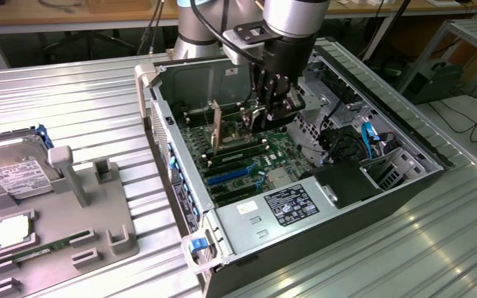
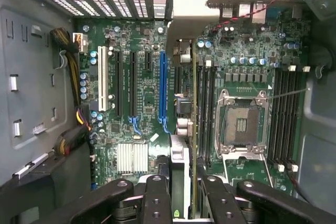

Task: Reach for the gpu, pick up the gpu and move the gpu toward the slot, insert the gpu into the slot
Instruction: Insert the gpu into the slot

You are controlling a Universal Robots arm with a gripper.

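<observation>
My gripper [image 1: 269, 115] is down inside the open computer case [image 1: 166, 133], shut on the gpu [image 1: 243, 121], which stands on edge over the green motherboard [image 1: 263, 155]. In the wrist view the black fingers [image 2: 155, 198] clamp the gpu [image 2: 181, 166] from both sides. Its thin board runs away from me to the end bracket [image 2: 184, 9] at the case's rear wall. The card sits between the long blue slot [image 2: 163, 87] and the CPU socket [image 2: 241, 124]. Whether its edge is seated in a slot is hidden beneath it.
A grey fixture [image 1: 97, 211] on the exterior view's left holds a silver hard drive [image 1: 15, 171], a chip [image 1: 12, 231] and a green memory stick [image 1: 44, 251]. Inside the case, cables [image 2: 73, 77], a white slot [image 2: 102, 77], a heatsink [image 2: 131, 157] and the power supply [image 1: 292, 205] crowd around the card.
</observation>
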